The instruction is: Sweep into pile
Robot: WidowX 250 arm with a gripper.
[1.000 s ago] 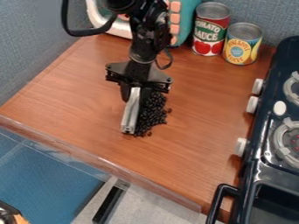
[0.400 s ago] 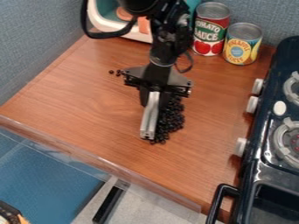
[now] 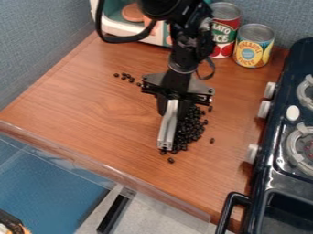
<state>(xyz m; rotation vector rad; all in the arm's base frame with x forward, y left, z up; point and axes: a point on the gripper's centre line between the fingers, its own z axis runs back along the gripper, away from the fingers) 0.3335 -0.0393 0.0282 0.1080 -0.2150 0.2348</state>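
Observation:
The gripper (image 3: pixel 174 98) hangs low over the middle of the wooden counter, with a silver bar-like tool (image 3: pixel 168 125) upright between its fingers, slanting down to the wood. Against the tool's right side lies a heap of small black beans (image 3: pixel 191 128), partly hidden behind the tool and gripper. A few stray beans (image 3: pixel 125 77) lie up and left of the gripper, and single ones sit just right of the heap and below the tool's lower end.
Two cans, a red one (image 3: pixel 225 32) and a yellow one (image 3: pixel 254 48), stand at the back right. A toy microwave (image 3: pixel 125 25) is behind the arm. The stove (image 3: pixel 275 155) borders the counter (image 3: pixel 92 105) on the right; a clear front edge runs along the lower left.
The gripper and its tool have moved right and slightly down, and the heap has shifted the same way. Stray beans at the upper left have come into sight, and a few have separated around the heap.

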